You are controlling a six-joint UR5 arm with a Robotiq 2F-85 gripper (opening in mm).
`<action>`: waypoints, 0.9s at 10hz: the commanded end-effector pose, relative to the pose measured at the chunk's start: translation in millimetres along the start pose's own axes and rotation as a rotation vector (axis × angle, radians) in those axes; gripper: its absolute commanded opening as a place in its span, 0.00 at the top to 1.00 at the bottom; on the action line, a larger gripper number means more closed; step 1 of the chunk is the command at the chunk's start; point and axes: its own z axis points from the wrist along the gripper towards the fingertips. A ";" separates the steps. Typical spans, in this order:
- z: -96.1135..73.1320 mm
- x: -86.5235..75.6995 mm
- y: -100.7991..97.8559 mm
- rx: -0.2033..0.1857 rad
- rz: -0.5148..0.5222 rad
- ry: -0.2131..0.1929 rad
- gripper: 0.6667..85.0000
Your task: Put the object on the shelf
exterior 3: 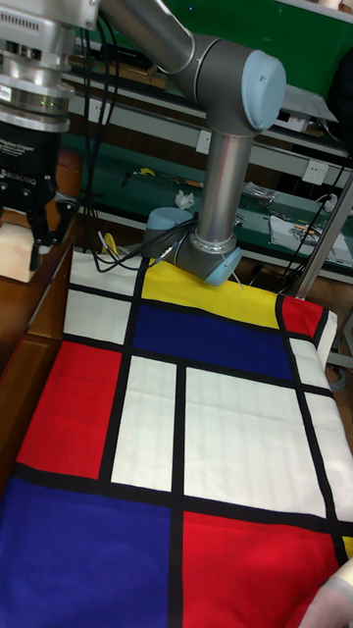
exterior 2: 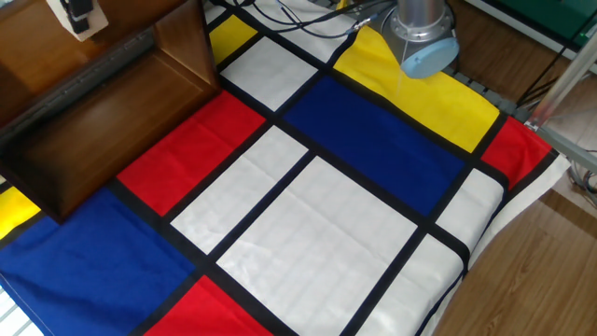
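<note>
The object (exterior 2: pixel 86 29) is a small pale wooden block at the top left of the fixed view, above the top board of the dark brown shelf (exterior 2: pixel 93 121). My gripper (exterior 2: pixel 79 11) comes down on it from above. Its black fingers appear shut on the object. In the tall fixed view the object (exterior 3: pixel 15 257) shows at the left edge, partly cut off. There the gripper (exterior 3: pixel 49 243) hangs just above it, over the shelf (exterior 3: pixel 18 383). The contact between fingers and block is partly hidden.
A cloth of red, blue, yellow and white panels (exterior 2: pixel 308 215) covers the table. The arm's base (exterior 2: pixel 424 37) stands at the far edge, with cables (exterior 2: pixel 280 14) beside it. The table's edge runs along the right, with wooden floor (exterior 2: pixel 541 280) beyond.
</note>
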 end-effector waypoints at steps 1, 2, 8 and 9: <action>-1.1 9.1 0.6 -0.006 -0.003 0.033 1.00; -1.3 14.4 0.7 -0.007 -0.043 0.053 1.00; -3.8 4.4 -28.0 -0.008 -0.122 0.066 1.00; -1.6 1.2 -29.3 -0.011 -0.139 0.062 1.00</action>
